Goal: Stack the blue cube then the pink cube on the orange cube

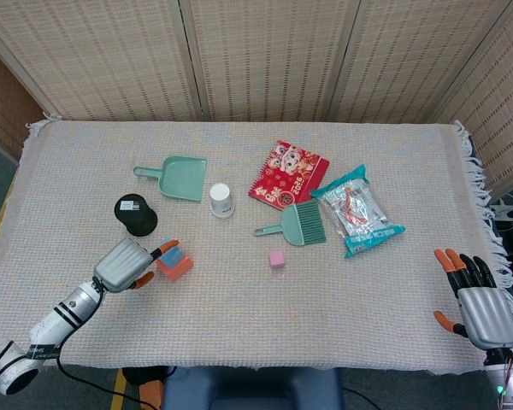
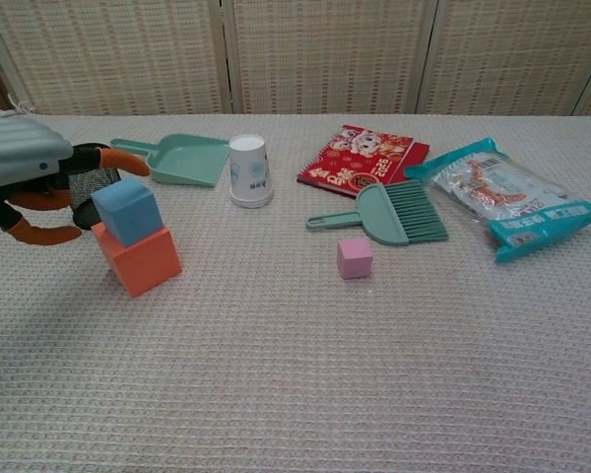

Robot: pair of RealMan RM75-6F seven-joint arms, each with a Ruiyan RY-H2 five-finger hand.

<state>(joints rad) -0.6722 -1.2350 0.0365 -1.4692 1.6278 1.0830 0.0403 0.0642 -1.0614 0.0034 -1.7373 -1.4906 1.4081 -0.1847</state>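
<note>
The blue cube (image 2: pixel 126 210) rests on top of the orange cube (image 2: pixel 142 260) at the table's left; in the head view the blue cube (image 1: pixel 171 256) and orange cube (image 1: pixel 177 268) show as one stack. My left hand (image 2: pixel 25 177) hangs just left of the stack with its fingers spread, touching nothing; the head view shows the left hand (image 1: pixel 128 262) beside the cubes. The pink cube (image 2: pixel 355 257) lies alone mid-table, below the brush, and appears as the pink cube (image 1: pixel 276 259) from above. My right hand (image 1: pixel 477 301) stays open at the table's near right edge.
A green dustpan (image 2: pixel 179 159), a white paper cup (image 2: pixel 249 170), a red booklet (image 2: pixel 362 155), a green brush (image 2: pixel 392 213) and a snack bag (image 2: pixel 510 206) lie across the back. A black round object (image 1: pixel 135 213) sits behind the left hand.
</note>
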